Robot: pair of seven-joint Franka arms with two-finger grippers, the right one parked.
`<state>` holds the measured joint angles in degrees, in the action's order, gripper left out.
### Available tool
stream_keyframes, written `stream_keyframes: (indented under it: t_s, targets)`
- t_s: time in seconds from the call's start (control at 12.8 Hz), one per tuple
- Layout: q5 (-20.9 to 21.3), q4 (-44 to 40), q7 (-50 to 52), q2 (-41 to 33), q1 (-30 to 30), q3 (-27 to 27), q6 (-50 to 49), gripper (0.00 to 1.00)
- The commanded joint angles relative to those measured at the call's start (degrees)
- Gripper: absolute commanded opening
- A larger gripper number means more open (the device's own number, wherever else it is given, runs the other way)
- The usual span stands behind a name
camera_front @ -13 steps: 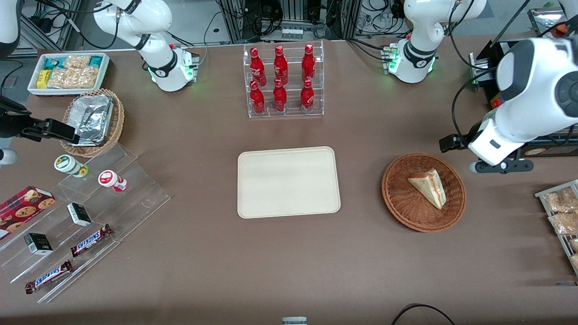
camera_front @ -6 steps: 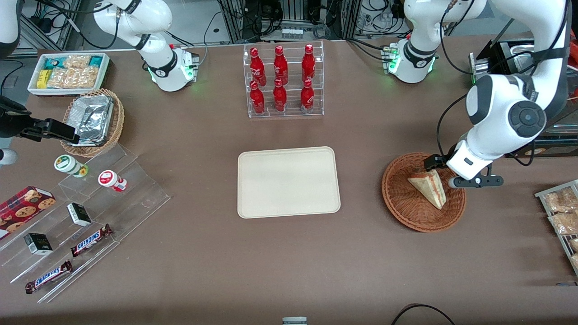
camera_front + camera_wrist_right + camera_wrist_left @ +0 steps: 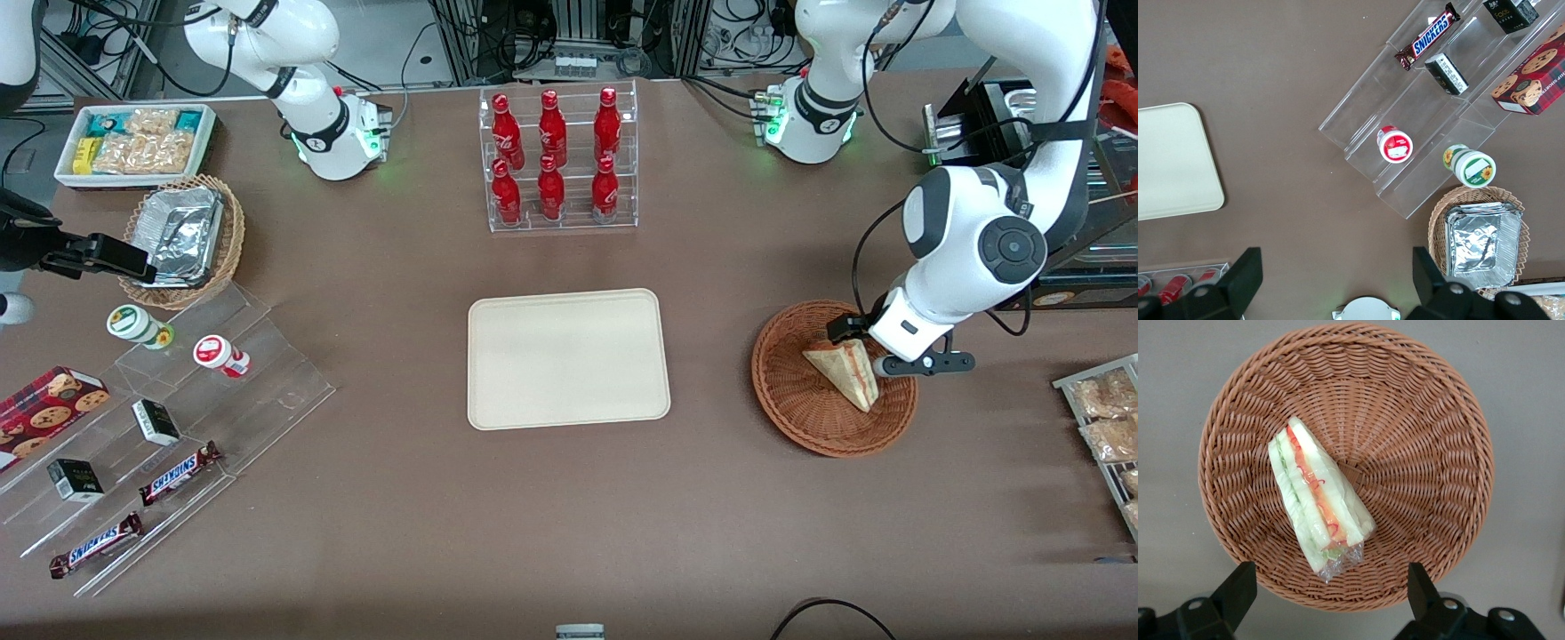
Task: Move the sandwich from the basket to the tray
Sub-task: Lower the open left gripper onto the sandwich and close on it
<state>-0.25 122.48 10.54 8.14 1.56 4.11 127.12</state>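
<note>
The sandwich [image 3: 845, 369] [image 3: 1318, 500], a clear-wrapped white-bread wedge with red and yellowish filling, lies in the round reddish-brown wicker basket [image 3: 782, 400] [image 3: 1425, 440]. My gripper [image 3: 880, 348] [image 3: 1328, 580] hangs open just above the basket, over its middle. Its black fingers [image 3: 1238, 583] stand wide apart, still above the sandwich. Nothing is held. The cream-beige tray [image 3: 569, 358] [image 3: 1171, 160] lies bare at the table's middle, toward the parked arm from the basket.
A clear rack of red bottles [image 3: 556, 160] stands farther from the front camera than the tray. Bagged tan snacks [image 3: 1102, 418] lie at the working arm's end. A stepped acrylic stand [image 3: 160, 418], a foil-filled tan basket [image 3: 182, 236] and a white snack bin [image 3: 133, 142] sit toward the parked arm's end.
The working arm has swung in from the table's end and come down over the basket; the open gripper now hangs close above the sandwich. The sandwich has not moved.
</note>
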Motion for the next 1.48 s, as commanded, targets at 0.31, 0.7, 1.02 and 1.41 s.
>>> stream_keyframes:
  t_s: [0.31,0.7,1.02,1.41]
  targets:
    - [-0.10,3.03,26.08,-0.14,-0.07,0.02,5.59,1.00]
    - [-0.19,3.03,31.99,1.70,-0.07,0.02,6.65,1.00]
    - [-0.45,2.94,34.89,4.69,-0.07,0.02,9.11,1.00]
    - [-0.45,3.12,34.90,7.85,-0.94,-0.07,12.27,1.00]
